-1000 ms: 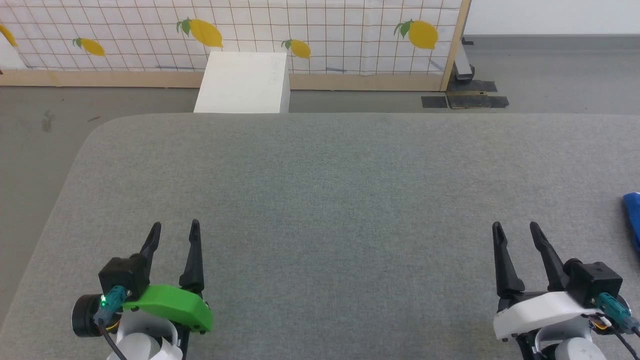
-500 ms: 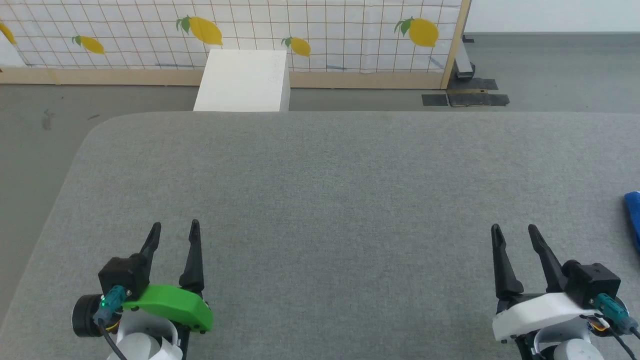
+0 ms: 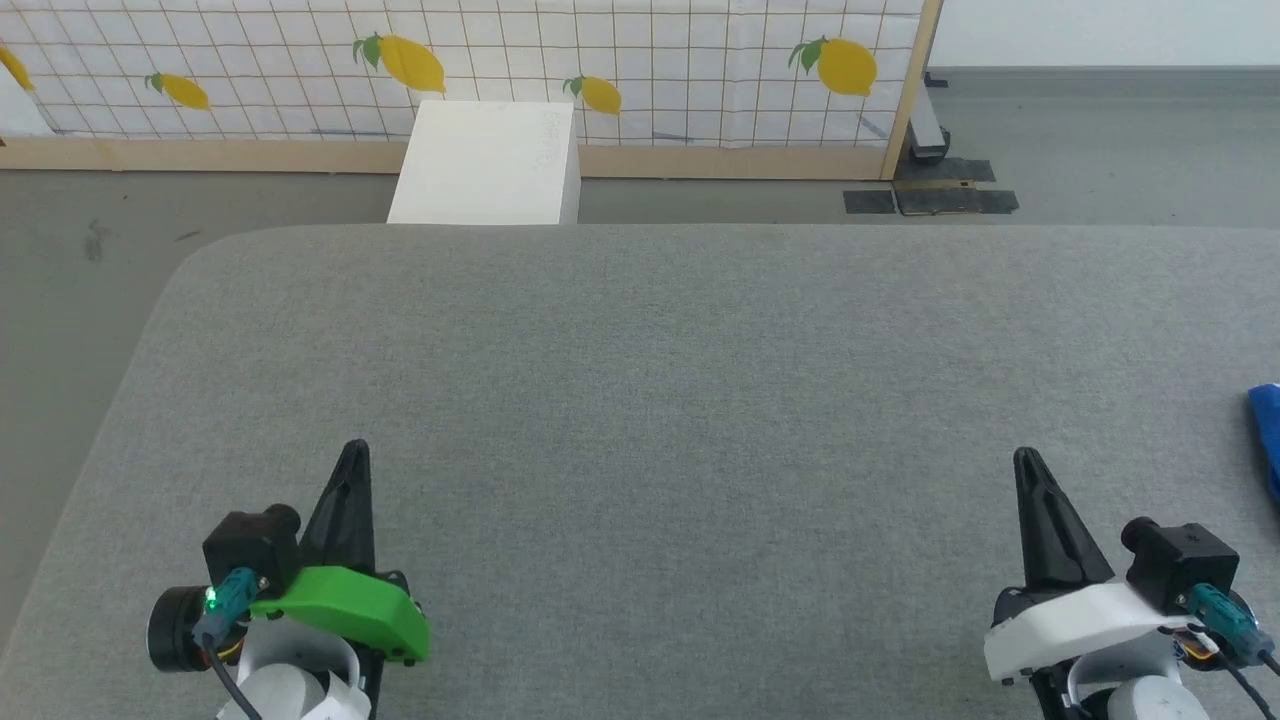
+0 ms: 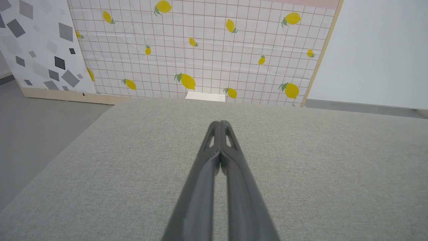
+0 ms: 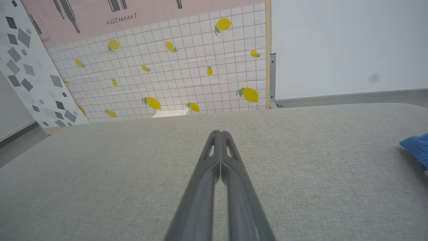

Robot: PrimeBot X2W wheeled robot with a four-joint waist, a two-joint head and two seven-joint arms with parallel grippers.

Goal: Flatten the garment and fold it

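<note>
Since a second ago both claws have gone from spread to pressed together; the arms themselves sit where they were. The grey padded table (image 3: 680, 380) takes up most of the head view, its far edge running straight across and its far-left corner rounded, with grey floor (image 3: 70, 260) beyond that corner and along the left side. Behind it stands a lemon-print grid panel (image 3: 640, 70) with a white box (image 3: 487, 165) just past the far edge. The left gripper (image 3: 354, 449) rests low at the near left, fingers pointing straight toward the far edge, tips meeting in one point, nothing between them. The right gripper (image 3: 1028, 456) mirrors it at the near right, fingers likewise together and empty. Between the two arms and ahead of them the tabletop is bare cloth all the way to the far edge. The garment (image 3: 1267, 430) shows as a small blue strip at the right border, lying on the table to the right of the right gripper and apart from it.
</note>
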